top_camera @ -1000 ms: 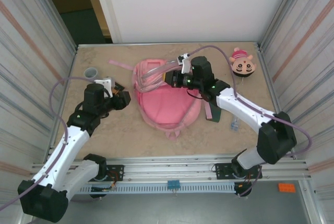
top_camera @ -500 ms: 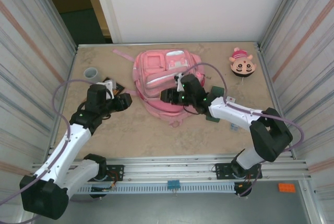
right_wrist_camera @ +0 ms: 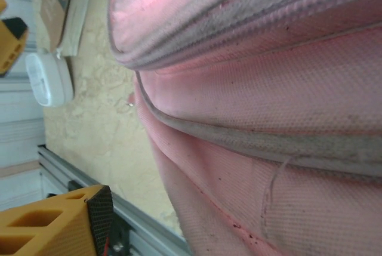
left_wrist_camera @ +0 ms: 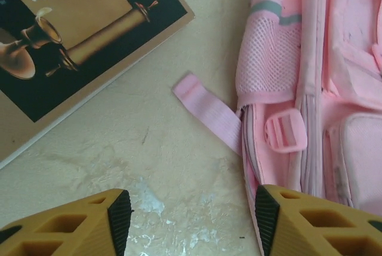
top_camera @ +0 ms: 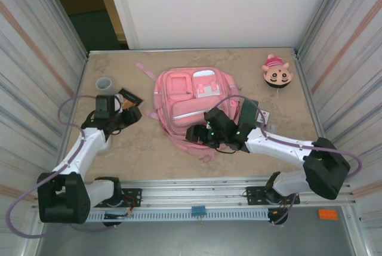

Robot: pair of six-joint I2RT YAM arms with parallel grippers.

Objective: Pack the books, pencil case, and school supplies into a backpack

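- from above, the pink backpack (top_camera: 194, 92) lies flat in the middle of the table (top_camera: 149, 148), with its front pockets up.
- the book (top_camera: 130, 97) lies to the left of the backpack, near a small grey cup (top_camera: 105, 83). the left gripper (top_camera: 130, 114) is just beside the book, on its near side.
- the dark green pencil case (top_camera: 248, 108) lies at the right side of the backpack, partly under the right arm.
- the right gripper (top_camera: 192, 133) is at the near edge of the backpack.
- a round toy (top_camera: 277, 72) sits near the far right corner.
- in the left wrist view, the two yellow fingers (left_wrist_camera: 65, 223) stand apart with bare table between them and hold nothing. a corner of the book is at the upper left. the side of the backpack and a loose pink strap (left_wrist_camera: 206, 110) are at the right.
- in the right wrist view, the pink cloth of the backpack is very close. one yellow finger (right_wrist_camera: 54, 227) is at the lower left, apart from the cloth. these jaws are released.
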